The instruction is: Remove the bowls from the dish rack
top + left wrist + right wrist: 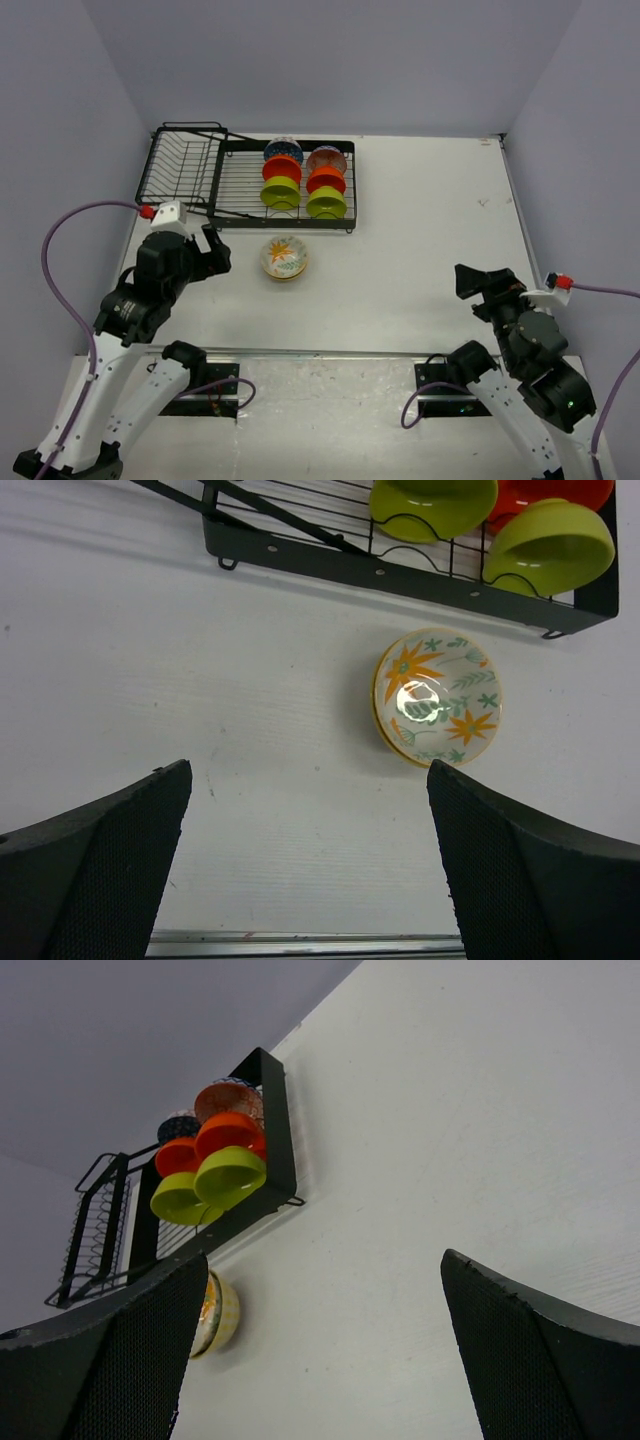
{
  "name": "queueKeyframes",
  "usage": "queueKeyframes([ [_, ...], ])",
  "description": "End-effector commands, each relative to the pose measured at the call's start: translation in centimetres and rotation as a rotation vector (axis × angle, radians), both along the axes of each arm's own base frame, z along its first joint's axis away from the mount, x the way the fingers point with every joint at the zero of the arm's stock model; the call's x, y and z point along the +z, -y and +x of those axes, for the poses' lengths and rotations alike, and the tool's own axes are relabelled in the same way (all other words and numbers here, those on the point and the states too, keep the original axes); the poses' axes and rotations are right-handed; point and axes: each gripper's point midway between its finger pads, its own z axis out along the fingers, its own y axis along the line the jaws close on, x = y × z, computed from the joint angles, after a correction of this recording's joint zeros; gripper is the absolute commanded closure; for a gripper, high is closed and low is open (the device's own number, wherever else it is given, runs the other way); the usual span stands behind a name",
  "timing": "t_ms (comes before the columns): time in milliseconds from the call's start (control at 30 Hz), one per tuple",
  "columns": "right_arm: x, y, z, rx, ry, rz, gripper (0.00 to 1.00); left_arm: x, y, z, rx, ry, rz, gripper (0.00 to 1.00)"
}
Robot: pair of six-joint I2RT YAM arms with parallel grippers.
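The black wire dish rack (pixel 345 188) stands at the back left of the table. Two rows of bowls stand on edge in it: lime green (pixel 281 193), orange (pixel 282 168) and blue-patterned (pixel 284 148) on the left; lime green (pixel 327 203), orange (pixel 326 180) and red-patterned (pixel 327 158) on the right. A cream floral bowl (pixel 284 257) sits on the table in front of the rack, seemingly stacked on another; it also shows in the left wrist view (pixel 437 696). My left gripper (pixel 215 252) is open and empty, left of that bowl. My right gripper (pixel 478 283) is open and empty at the right.
The rack's tilted basket section (pixel 182 170) is at the far left. Grey walls close in the table on three sides. A metal rail (pixel 300 352) runs along the near edge.
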Motion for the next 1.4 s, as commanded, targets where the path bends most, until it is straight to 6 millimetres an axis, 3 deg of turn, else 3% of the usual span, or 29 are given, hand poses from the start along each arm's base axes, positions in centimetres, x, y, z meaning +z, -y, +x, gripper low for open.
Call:
queueKeyframes([
  [0,1.2,-0.4,0.9,-0.012,0.028,0.031,0.01,2.4,-0.3,1.0,0.036,0.119,-0.03,0.0],
  [67,0.4,-0.4,1.2,-0.018,0.027,0.029,0.01,3.3,-0.1,1.2,0.025,0.179,-0.048,0.0],
  [133,1.5,-0.2,1.7,-0.029,0.079,0.01,0.01,4.6,-0.2,1.3,0.009,0.216,-0.033,0.0],
  [233,1.9,-0.5,1.0,-0.002,0.056,0.034,0.01,4.9,-1.7,0.7,0.086,0.224,-0.019,0.0],
  [433,2.6,-1.6,1.1,0.07,0.099,-0.008,0.01,6.1,-1.5,0.6,0.061,0.309,-0.04,0.0],
  [567,6.4,-1.5,1.1,0.09,0.17,-0.069,0.01,6.8,-2.7,1.3,0.103,0.309,0.039,0.0],
  [667,7.0,-1.3,1.9,0.065,0.182,-0.109,0.01,6.0,-3.8,1.9,0.179,0.296,0.067,0.0],
  [767,8.0,-2.0,3.4,0.061,0.226,-0.114,0.01,7.4,-3.3,2.7,0.154,0.327,0.079,0.0],
  [800,8.6,-2.2,3.9,0.064,0.244,-0.14,0.01,7.8,-3.2,3.5,0.149,0.321,0.099,0.0],
  [833,8.9,-2.1,4.1,0.058,0.24,-0.152,0.01,9.8,-3.0,3.8,0.142,0.354,0.095,0.0],
  [933,8.6,-2.7,5.8,0.052,0.188,-0.197,0.01,11.2,-1.8,6.7,0.12,0.307,0.122,0.0],
  [1100,8.9,-3.4,7.5,0.045,0.166,-0.243,0.01,11.3,1.2,10.8,0.031,0.208,0.128,0.0],
  [1200,9.6,-3.6,7.8,0.053,0.197,-0.259,0.01,11.1,4.3,14.6,-0.128,0.202,0.178,0.0],
  [1233,9.7,-3.8,7.8,0.065,0.206,-0.266,0.01,9.5,5.1,16.8,-0.186,0.168,0.248,0.0],
  [1267,9.7,-3.8,7.9,0.068,0.209,-0.278,0.01,11.1,5.2,18.1,-0.172,0.194,0.288,0.0],
  [1300,9.6,-3.9,8.1,0.067,0.207,-0.284,0.01,11.3,4.8,19.2,-0.151,0.188,0.332,0.0],
  [1333,9.4,-3.9,8.2,0.066,0.204,-0.29,0.01,9.9,4.2,21.1,-0.123,0.152,0.419,0.0],
  [1367,9.1,-4.0,8.4,0.07,0.203,-0.304,0.01,11.0,4.6,22.0,-0.14,0.171,0.446,0.0],
])
